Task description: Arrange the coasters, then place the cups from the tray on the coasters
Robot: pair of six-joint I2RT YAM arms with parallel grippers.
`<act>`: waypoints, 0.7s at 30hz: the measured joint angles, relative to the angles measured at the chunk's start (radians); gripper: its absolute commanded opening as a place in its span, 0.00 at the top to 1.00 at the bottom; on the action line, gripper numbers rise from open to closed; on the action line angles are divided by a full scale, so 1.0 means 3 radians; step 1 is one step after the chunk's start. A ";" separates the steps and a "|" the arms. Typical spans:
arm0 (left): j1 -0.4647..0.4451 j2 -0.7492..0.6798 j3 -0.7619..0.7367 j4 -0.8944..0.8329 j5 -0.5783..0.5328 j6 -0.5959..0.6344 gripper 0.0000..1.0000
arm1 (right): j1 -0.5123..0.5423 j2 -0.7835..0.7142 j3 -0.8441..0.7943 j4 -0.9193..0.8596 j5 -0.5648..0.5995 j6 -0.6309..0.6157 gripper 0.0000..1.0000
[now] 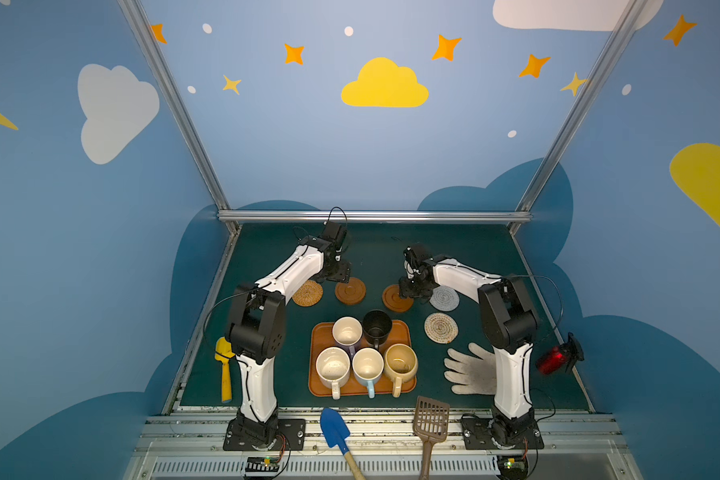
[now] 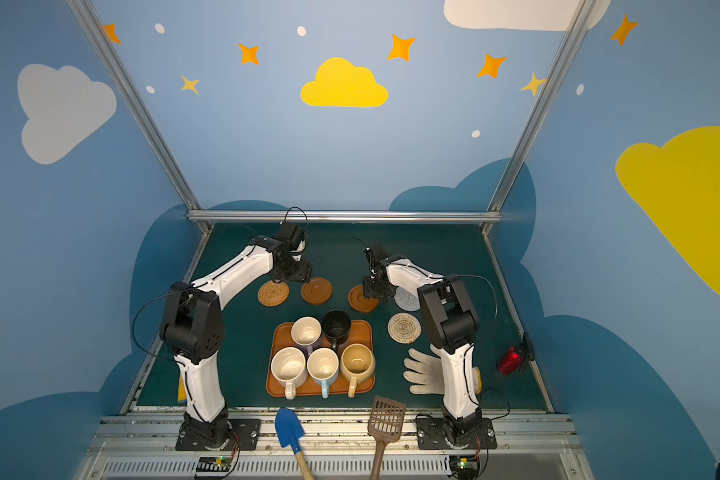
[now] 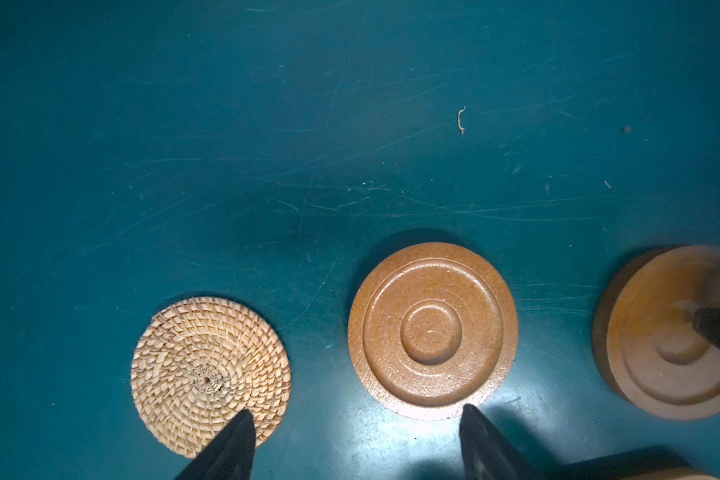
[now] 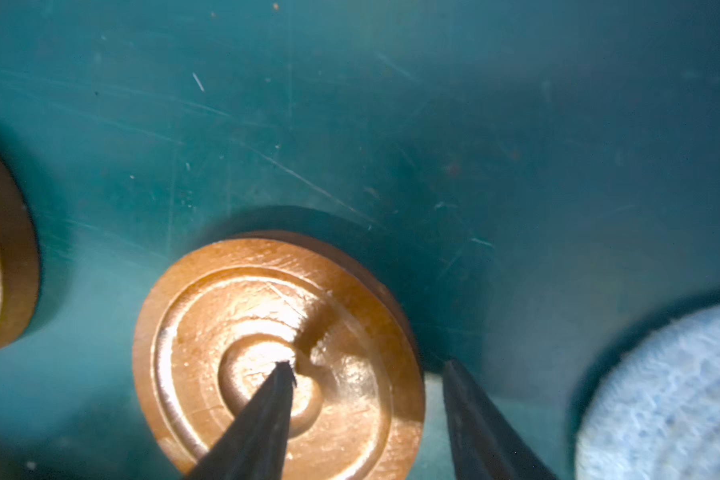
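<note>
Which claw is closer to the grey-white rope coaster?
Right. The right gripper sits over a wooden coaster beside the grey-white rope coaster; the left gripper hangs farther off, between the rattan coaster and the second wooden coaster.

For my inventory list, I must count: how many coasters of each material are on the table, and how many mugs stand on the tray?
Woven rattan coaster: 1
Brown wooden coasters: 2
Coiled rope coasters, grey-white and beige: 2
Mugs on the tray: 5
Total: 10
</note>
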 measured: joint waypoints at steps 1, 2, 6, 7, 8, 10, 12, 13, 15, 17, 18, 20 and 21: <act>0.0000 0.0000 0.0000 -0.0003 0.0008 0.0000 0.22 | 0.0000 0.0000 0.0001 -0.0001 0.0001 0.0000 0.48; 0.0000 0.0000 0.0000 -0.0004 0.0011 0.0001 0.22 | 0.0000 0.0000 0.0001 -0.0001 0.0000 0.0000 0.48; -0.0001 0.0000 0.0000 -0.0008 0.0045 0.0000 0.22 | 0.0001 0.0025 0.0036 -0.0018 0.0006 0.0001 0.49; -0.0001 -0.0001 -0.0001 -0.0006 0.0052 0.0000 0.23 | 0.0008 0.0047 0.0065 -0.0015 0.0008 -0.0001 0.49; -0.0001 -0.0001 -0.0004 -0.0006 0.0058 0.0000 0.22 | 0.0011 0.0060 0.0084 -0.0015 0.0009 -0.0001 0.49; -0.0003 -0.0004 -0.0018 -0.0005 0.0072 -0.0009 0.22 | 0.0024 0.0069 0.0090 -0.0006 0.0025 -0.0001 0.46; -0.0003 -0.0017 -0.0045 -0.0006 0.0088 -0.0011 0.22 | 0.0041 0.0060 0.0067 0.0020 0.0052 -0.0004 0.44; -0.0003 -0.0029 -0.0064 -0.0005 0.0102 -0.0014 0.22 | 0.0046 0.0039 0.0033 0.0052 0.0074 -0.0005 0.44; -0.0004 -0.0047 -0.0086 -0.0005 0.0134 -0.0029 0.22 | 0.0056 0.0009 -0.0033 0.0126 0.0114 -0.0019 0.44; -0.0013 -0.0057 -0.0100 0.0003 0.0153 -0.0048 0.22 | 0.0061 -0.0010 -0.0074 0.0172 0.0128 -0.0037 0.44; -0.0015 -0.0057 -0.0102 0.0005 0.0161 -0.0053 0.22 | 0.0061 -0.0010 -0.0075 0.0179 0.0130 -0.0042 0.44; -0.0017 -0.0057 -0.0103 0.0006 0.0173 -0.0062 0.22 | 0.0060 -0.0009 -0.0074 0.0181 0.0128 -0.0045 0.45; -0.0017 -0.0057 -0.0103 0.0008 0.0177 -0.0064 0.22 | 0.0060 0.0001 -0.0058 0.0170 0.0130 -0.0050 0.45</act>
